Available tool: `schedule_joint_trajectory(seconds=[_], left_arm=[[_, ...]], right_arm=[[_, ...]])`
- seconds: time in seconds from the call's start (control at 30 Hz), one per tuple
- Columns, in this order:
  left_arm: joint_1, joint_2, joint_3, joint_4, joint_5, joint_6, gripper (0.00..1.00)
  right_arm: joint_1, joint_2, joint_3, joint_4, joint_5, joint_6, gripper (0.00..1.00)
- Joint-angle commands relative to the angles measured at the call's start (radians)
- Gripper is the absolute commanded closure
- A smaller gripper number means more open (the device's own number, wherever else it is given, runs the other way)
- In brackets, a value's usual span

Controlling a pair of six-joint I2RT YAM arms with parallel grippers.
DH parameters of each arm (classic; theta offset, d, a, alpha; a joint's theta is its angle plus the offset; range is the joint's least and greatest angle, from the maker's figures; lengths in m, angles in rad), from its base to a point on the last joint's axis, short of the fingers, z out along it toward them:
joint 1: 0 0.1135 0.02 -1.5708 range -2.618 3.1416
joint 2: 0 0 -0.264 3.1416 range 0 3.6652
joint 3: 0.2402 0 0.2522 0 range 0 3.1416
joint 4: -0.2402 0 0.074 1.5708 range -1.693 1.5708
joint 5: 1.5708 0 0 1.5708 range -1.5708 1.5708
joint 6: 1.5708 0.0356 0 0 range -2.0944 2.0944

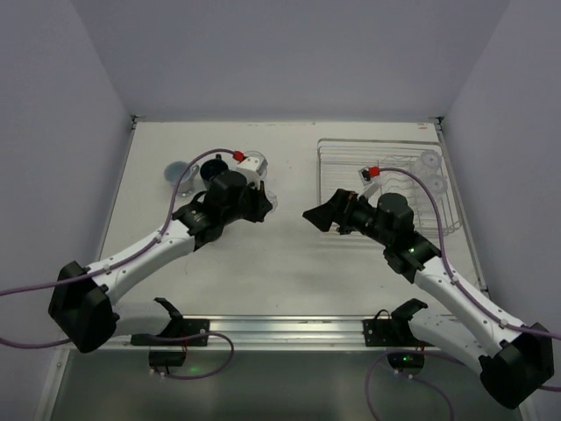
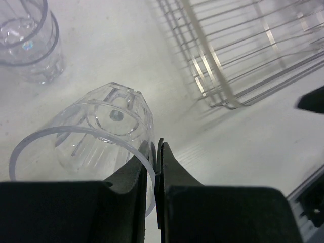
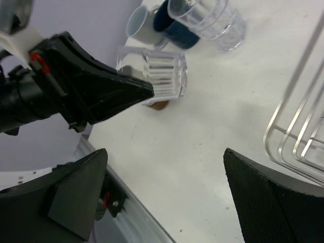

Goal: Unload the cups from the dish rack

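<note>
The left gripper (image 2: 156, 147) had its jaws nearly closed, pinching the rim wall of a clear tumbler (image 2: 101, 131) that hung tipped on its side over the worktop (image 1: 263, 272), left of the middle. The right gripper (image 3: 165, 152) was wide open and held nothing, just in front of the rack (image 1: 386, 189) in the far right corner.

The step looked like setting this tumbler down by the others. To do it well, it should be levelled, lowered until it sat flat, and only then let go.

Near the far left corner stood one pale mug (image 3: 137, 24), one navy mug (image 3: 177, 33) and two stacked tumblers. The rack seemed to hold two more clear tumblers (image 1: 429, 162), though they showed only faintly.
</note>
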Motion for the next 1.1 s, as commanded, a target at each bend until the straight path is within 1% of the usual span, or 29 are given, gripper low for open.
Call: schedule_joint_trajectory(seconds=[0.0, 0.03, 0.17, 0.33, 0.53, 0.6, 0.63, 0.7, 0.73, 0.8, 0.9, 0.97, 1.0, 1.07], left_arm=[[-0.009, 0.09, 0.067, -0.137, -0.09, 0.071, 1.0], [-0.009, 0.11, 0.081, -0.155, -0.099, 0.076, 1.0], [-0.017, 0.217, 0.125, -0.214, -0.164, 0.099, 1.0], [-0.033, 0.28, 0.129, -0.231, -0.24, 0.105, 1.0], [-0.043, 0.337, 0.141, -0.238, -0.274, 0.11, 0.99], [-0.046, 0.36, 0.15, -0.245, -0.28, 0.113, 0.92], [-0.047, 0.366, 0.153, -0.246, -0.282, 0.111, 0.84], [-0.052, 0.382, 0.155, -0.251, -0.284, 0.108, 0.79], [-0.055, 0.383, 0.153, -0.249, -0.288, 0.106, 0.74], [-0.056, 0.38, 0.153, -0.248, -0.293, 0.102, 0.67], [-0.059, 0.368, 0.158, -0.249, -0.296, 0.102, 0.61], [-0.061, 0.344, 0.159, -0.248, -0.293, 0.1, 0.53], [-0.063, 0.333, 0.162, -0.248, -0.293, 0.102, 0.46], [-0.066, 0.287, 0.168, -0.248, -0.293, 0.099, 0.37]], right_arm=[[0.002, -0.08, 0.052, -0.178, 0.177, -0.144, 0.01], [0.0, -0.094, 0.061, -0.215, 0.221, -0.155, 0.01], [0.002, -0.141, 0.076, -0.266, 0.289, -0.189, 0.01], [0.0, -0.152, 0.061, -0.266, 0.3, -0.19, 0.01], [0.0, -0.137, 0.055, -0.256, 0.295, -0.186, 0.01], [0.002, -0.138, 0.056, -0.258, 0.314, -0.19, 0.01], [0.0, -0.14, 0.053, -0.258, 0.318, -0.192, 0.01], [0.0, -0.141, 0.05, -0.258, 0.385, -0.195, 0.01], [-0.001, -0.14, 0.05, -0.262, 0.404, -0.198, 0.01], [-0.001, -0.131, 0.053, -0.275, 0.453, -0.199, 0.01], [-0.004, -0.131, 0.061, -0.29, 0.481, -0.206, 0.01], [-0.009, -0.132, 0.073, -0.305, 0.524, -0.21, 0.01], [-0.015, -0.134, 0.078, -0.312, 0.542, -0.213, 0.01], [-0.027, -0.135, 0.089, -0.319, 0.582, -0.225, 0.02]])
